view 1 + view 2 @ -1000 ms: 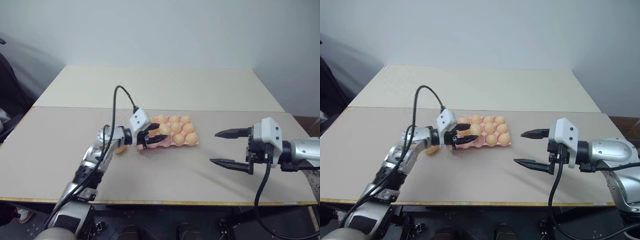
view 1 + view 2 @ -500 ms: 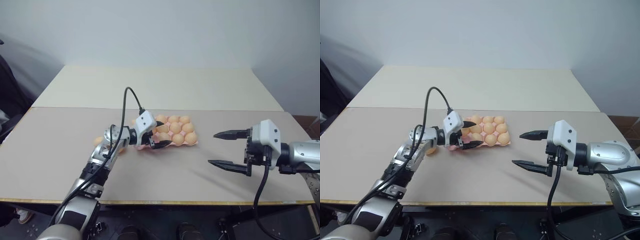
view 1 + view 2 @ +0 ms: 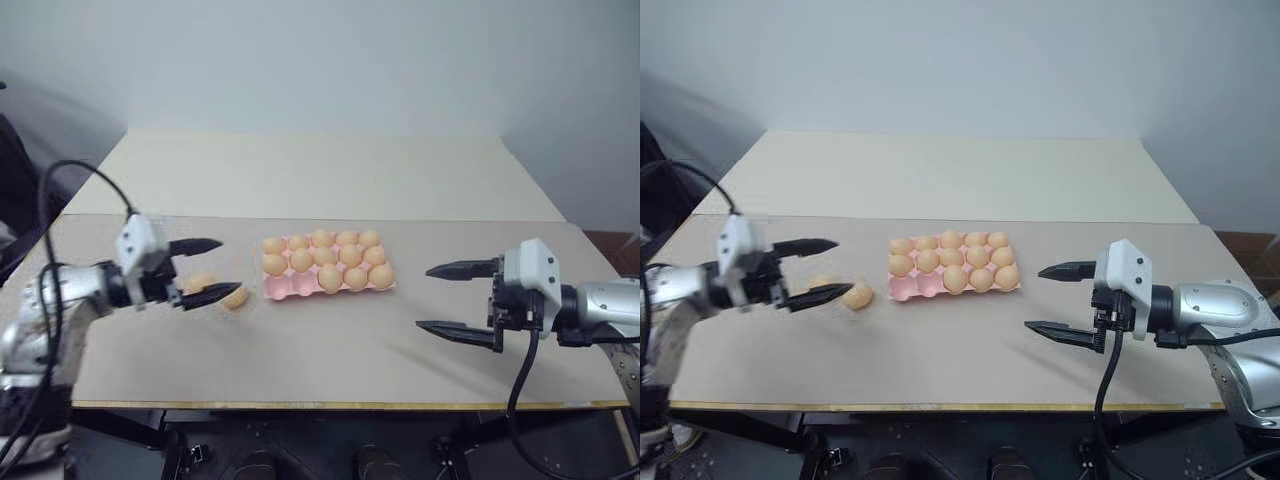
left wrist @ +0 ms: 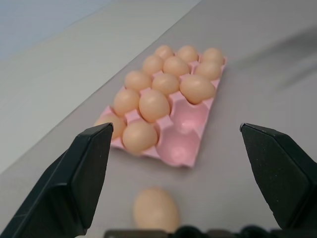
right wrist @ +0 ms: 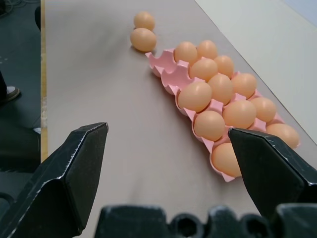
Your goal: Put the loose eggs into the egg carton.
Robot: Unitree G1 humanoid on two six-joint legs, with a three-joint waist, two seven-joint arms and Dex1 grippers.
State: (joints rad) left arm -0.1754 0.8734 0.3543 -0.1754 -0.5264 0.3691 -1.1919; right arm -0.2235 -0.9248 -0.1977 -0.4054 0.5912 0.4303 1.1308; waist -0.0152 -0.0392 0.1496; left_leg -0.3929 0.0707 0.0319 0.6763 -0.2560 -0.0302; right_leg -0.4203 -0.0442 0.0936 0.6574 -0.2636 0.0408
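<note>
The left gripper [image 3: 228, 266] is spread wide and grasps nothing. Its two black fingers look hard and pointy, like a beak.

Just beside it, two loose eggs [image 3: 235, 298] lie on the table [image 3: 330, 350]. They are close together, near the left end of the egg carton [image 3: 285, 288] but not in it. The eggs are smooth, rounded ovals, light orange, and all look the same. I think they would roll easily on the flat top.

The carton sits in the middle of the table. It is a flat pink tray with bumpy round cups and no lid. Most cups already hold an egg. Two cups at the front left corner are empty, as the wrist views show.

So the job looks almost done: two eggs are left, and two cups wait for them.

The table is flat, dull and grey-brown, with a paler one behind it.

The right gripper [image 3: 425, 297] hangs over the table well apart from the carton, also wide apart and holding nothing.
</note>
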